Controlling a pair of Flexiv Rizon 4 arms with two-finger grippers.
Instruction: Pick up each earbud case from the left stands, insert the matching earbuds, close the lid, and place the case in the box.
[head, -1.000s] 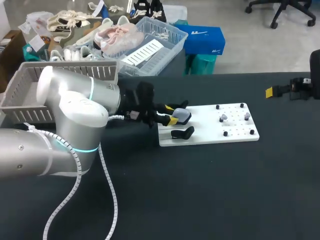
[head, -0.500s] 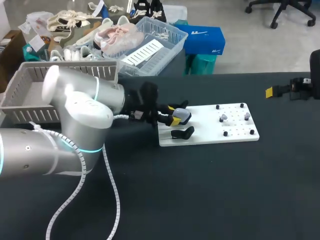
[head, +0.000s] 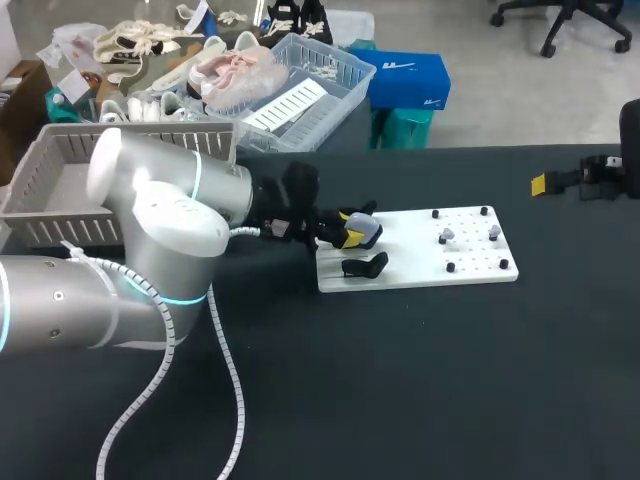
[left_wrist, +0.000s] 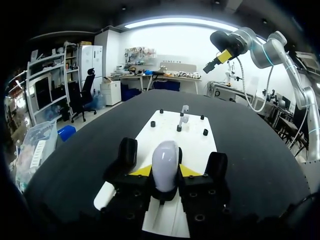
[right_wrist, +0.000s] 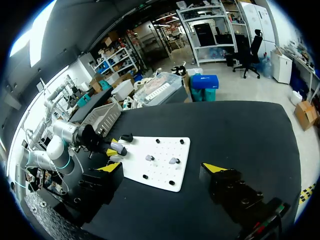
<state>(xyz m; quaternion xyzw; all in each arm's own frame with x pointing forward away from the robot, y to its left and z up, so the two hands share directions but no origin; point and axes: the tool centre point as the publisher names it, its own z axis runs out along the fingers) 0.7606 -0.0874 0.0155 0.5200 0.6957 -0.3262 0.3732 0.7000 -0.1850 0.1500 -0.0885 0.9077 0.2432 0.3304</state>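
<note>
Over the left end of the white peg board (head: 470, 275), left claw (left_wrist: 166, 171) is clamped on the pale grey rounded earbud case (left_wrist: 166, 157), yellow tips pressing its two sides — whether it is lifted off the board, cannot tell. Well apart to the right, right claw (right_wrist: 162, 172) hangs wide and empty. Risk, judged: smooth curved shell may twist or slip from the narrow tip contact — or snag the black stand (head: 365, 266) just beside it.

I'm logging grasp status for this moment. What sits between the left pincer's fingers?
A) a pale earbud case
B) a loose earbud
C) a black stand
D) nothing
A: in the left wrist view the pale earbud case is clamped from both sides by the left pincer's yellow-tipped fingers, at the near end of the white board.
</note>
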